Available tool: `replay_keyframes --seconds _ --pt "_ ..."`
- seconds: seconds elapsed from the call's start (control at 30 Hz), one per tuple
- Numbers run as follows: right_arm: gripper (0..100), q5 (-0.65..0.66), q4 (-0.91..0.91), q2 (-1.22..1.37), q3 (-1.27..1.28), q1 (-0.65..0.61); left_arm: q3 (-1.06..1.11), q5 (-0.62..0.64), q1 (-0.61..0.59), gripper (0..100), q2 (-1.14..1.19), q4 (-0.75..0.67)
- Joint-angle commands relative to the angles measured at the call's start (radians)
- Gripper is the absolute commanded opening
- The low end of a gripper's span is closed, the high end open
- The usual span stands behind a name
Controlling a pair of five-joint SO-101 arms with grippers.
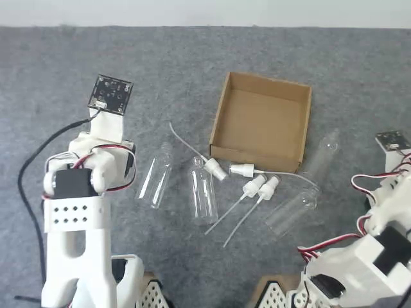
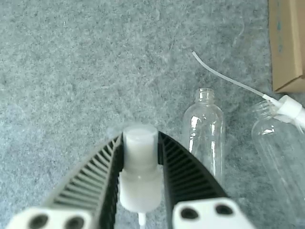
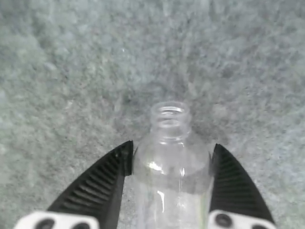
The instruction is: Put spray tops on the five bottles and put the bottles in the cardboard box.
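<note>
My left gripper (image 2: 139, 138) is shut on a white spray top (image 2: 139, 167), held above the grey mat. Two clear bottles (image 2: 205, 129) (image 2: 281, 143) lie just beyond it, and another spray top (image 2: 291, 109) with a long tube rests by the second one's neck. My right gripper (image 3: 171, 147) is closing on a clear open-necked bottle (image 3: 171, 162), one finger on each side of its body. In the high view, several bottles (image 1: 156, 174) (image 1: 203, 189) (image 1: 292, 210) and several loose spray tops (image 1: 215, 168) (image 1: 253, 186) lie in front of the cardboard box (image 1: 221, 109).
The open cardboard box has nothing in it and sits at the middle back of the grey mat. One bottle (image 1: 323, 154) lies just right of the box. The left arm (image 1: 96, 167) stands at the left and the right arm (image 1: 388, 212) at the right edge.
</note>
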Motion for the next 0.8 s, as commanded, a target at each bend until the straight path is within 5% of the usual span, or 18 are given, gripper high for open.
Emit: replay_keyframes --seconds 0.0,0.33,0.77 --pt "22.5 -0.157 -0.01 -0.015 -0.046 0.004 -0.005 0.011 0.003 1 -0.038 -0.021" --pt "10.5 -0.264 0.001 -0.012 -0.114 -0.045 -0.005 0.009 -0.003 1 -0.038 0.0" --pt "11.6 -0.448 0.001 -0.007 -0.207 -0.142 -0.005 0.015 0.003 1 -0.038 0.031"
